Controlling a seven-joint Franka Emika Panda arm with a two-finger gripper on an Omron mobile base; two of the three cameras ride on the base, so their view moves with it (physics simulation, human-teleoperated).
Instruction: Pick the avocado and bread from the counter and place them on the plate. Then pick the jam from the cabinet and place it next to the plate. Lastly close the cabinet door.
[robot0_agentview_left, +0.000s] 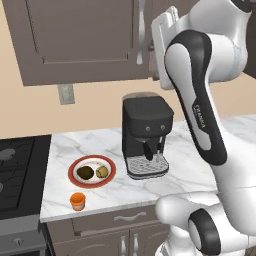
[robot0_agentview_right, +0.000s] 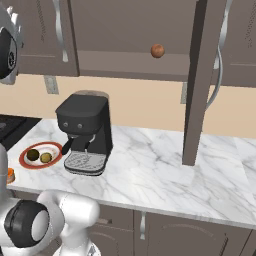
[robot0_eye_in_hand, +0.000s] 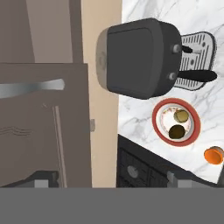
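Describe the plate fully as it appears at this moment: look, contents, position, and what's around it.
The plate is round with a broad red rim and cream speckled centre, lying flat on the white marble counter. The dark avocado and tan bread rest side by side on it. The black coffee machine stands beside it, the orange jam jar nearby, apart from the rim.

The plate on the counter holds the avocado and the bread; the jam stands beside it

base cams flank counter, hand cam overhead
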